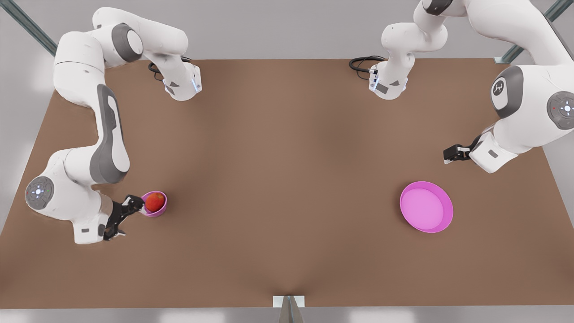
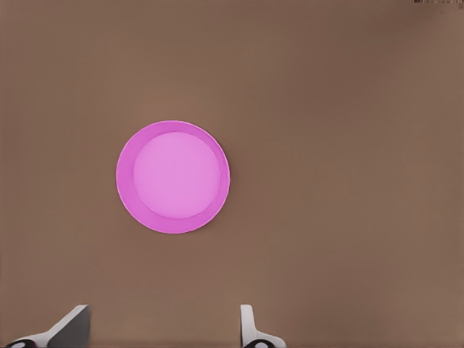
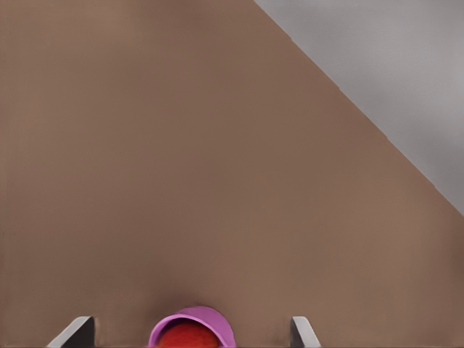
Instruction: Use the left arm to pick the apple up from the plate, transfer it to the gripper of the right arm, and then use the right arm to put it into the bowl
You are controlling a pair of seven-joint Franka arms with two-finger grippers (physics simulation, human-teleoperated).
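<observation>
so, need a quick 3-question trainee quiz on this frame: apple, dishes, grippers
1. True or false: the apple lies on the plate.
2. Pick one. The right gripper, at the bowl, is: A open; B shut on the apple; C shut on the bowl.
3. Fill in: the left gripper hangs open, looking down on the empty ____.

Key: 1 false, the apple sits in the bowl; 2 A; 3 plate.
</observation>
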